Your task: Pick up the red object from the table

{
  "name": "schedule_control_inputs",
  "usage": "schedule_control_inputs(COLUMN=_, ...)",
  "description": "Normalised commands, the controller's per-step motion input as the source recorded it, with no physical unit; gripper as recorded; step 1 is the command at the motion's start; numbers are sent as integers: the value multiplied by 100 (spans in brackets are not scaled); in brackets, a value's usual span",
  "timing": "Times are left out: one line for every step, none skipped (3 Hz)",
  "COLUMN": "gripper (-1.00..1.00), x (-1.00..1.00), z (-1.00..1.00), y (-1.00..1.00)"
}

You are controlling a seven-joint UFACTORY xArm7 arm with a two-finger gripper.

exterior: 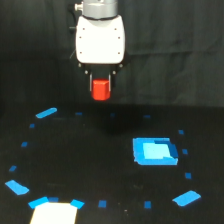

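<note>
- Nearest the camera, at the counter's front edge, lies a pale cream rectangular patch with blue tape at its upper corners; what it is cannot be told.
- Small blue tape marks dot the black counter in a rough ring. A larger bright blue square patch lies flat toward the exterior view's right, partway back from the front edge.
- White claw hangs from the arm at the top centre of the view, above the counter's rear portion, pointing straight down.
- Red object sits between the claw's short dark fingers, just below the white body. The fingers are drawn in narrow and appear to bear on its two sides. The claw holds the red object.
- Position of the task's thing: apparently clear of the counter, with dark background visible beneath it. It stands well apart from the blue square patch. Exact clearance cannot be judged from this one view.
- Handling judgement: the red object looks like a small, rigid block, narrower than the claw body, probably light. Its faces appear smooth, so slip under a loose grip is the main risk. No sign of fragility.
- Hold point judgement: opposite flat sides at mid-height, as now, suit it best. A grip on the corners would let it twist.
- Task status judgement: the pick appears accomplished, provided the grip is kept.
</note>
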Motion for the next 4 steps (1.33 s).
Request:
schedule_control_inputs(gripper=-76, x=-45, z=-52, y=-8)
schedule_control_inputs(gripper=-100, x=-12, z=-21, y=0)
schedule_control_inputs(gripper=-100, x=-11, z=-3, y=1)
schedule_control_inputs(gripper=-100, x=-15, z=37, y=25)
